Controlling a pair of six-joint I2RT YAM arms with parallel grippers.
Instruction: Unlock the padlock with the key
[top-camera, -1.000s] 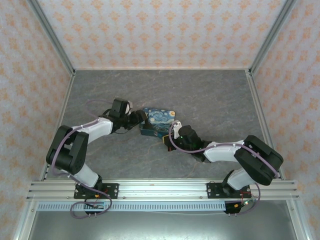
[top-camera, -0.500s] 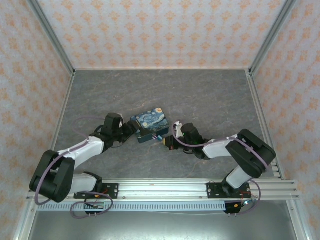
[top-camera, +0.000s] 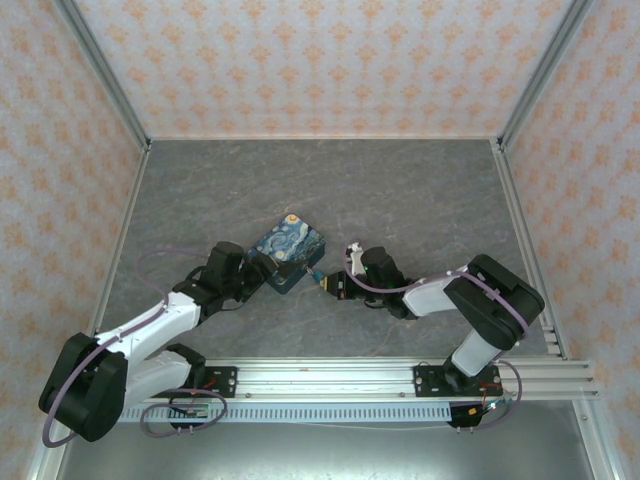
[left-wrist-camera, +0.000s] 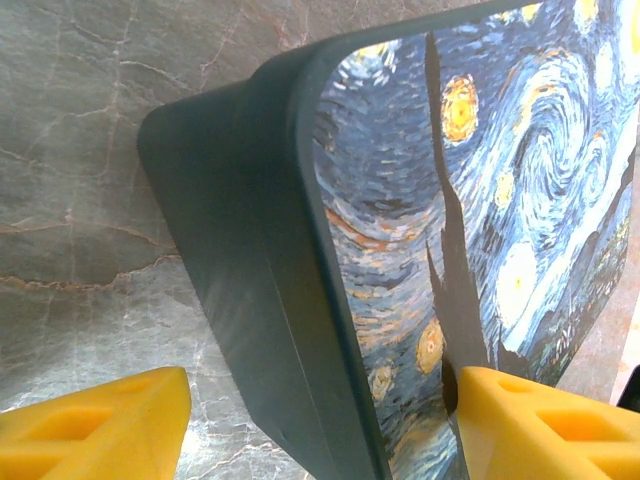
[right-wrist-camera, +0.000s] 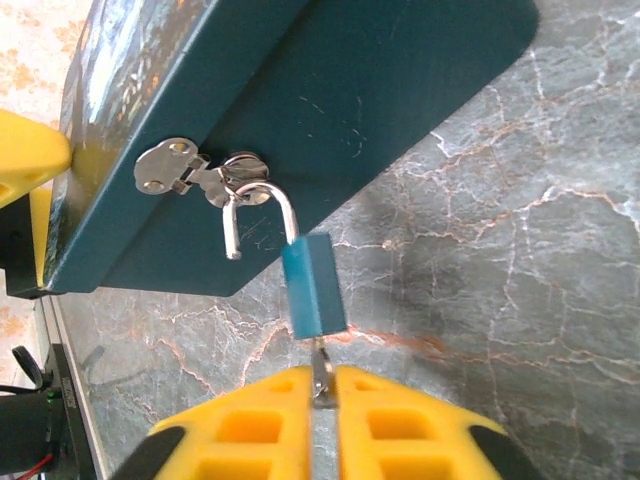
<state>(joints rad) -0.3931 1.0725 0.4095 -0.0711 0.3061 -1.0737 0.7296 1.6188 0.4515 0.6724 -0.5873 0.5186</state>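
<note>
In the right wrist view the padlock (right-wrist-camera: 313, 285) hangs by its grey shackle (right-wrist-camera: 268, 205) from the hasp (right-wrist-camera: 175, 170) of the blue swirl-print box (right-wrist-camera: 330, 90). One leg of the shackle stands free of the teal body. The key (right-wrist-camera: 321, 372) is in the padlock's underside, with my right gripper (right-wrist-camera: 322, 385) shut on it. From above, the right gripper (top-camera: 335, 285) sits just right of the box (top-camera: 288, 252), with the padlock (top-camera: 317, 274) between them. My left gripper (left-wrist-camera: 325, 405) straddles the box (left-wrist-camera: 400, 230), its right finger (left-wrist-camera: 545, 425) against the lid; in the top view the left gripper (top-camera: 255, 272) meets the box's near left corner.
The grey marbled table (top-camera: 420, 190) stretches out behind and to both sides of the box. Patterned walls in metal frame posts (top-camera: 100, 70) close it in. An aluminium rail (top-camera: 320, 375) carrying both arm bases runs along the near edge.
The left arm has drawn back, and the box has turned and shifted left and nearer with it. The right gripper has hardly moved, still on the key.
</note>
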